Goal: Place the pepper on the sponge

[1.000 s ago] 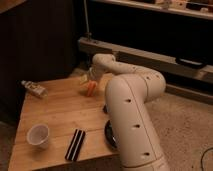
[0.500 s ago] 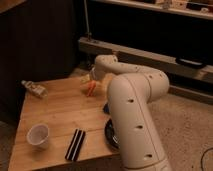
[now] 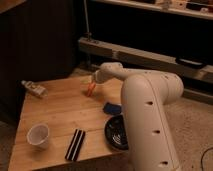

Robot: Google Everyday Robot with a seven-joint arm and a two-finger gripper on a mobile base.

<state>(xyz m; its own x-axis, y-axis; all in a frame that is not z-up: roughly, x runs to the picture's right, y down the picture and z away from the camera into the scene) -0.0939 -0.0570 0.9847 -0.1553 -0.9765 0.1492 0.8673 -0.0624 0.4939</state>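
the claw [image 3: 93,82] is at the table's [image 3: 55,115] 12 o'clock side. it is open at the top of the orange pepper [image 3: 90,89], which rests tilted on the wood. since a moment ago the pepper has hardly moved, and the arm [image 3: 150,110] sits a little lower. the blue sponge [image 3: 112,107] lies at 4 o'clock from the pepper, apart from it, just beside the black bowl [image 3: 116,134].

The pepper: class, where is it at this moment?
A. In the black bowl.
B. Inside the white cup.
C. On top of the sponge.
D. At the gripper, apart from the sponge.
D: the pepper is right at the gripper over the far middle of the table, while the sponge lies apart from it, bare, beside the black bowl.
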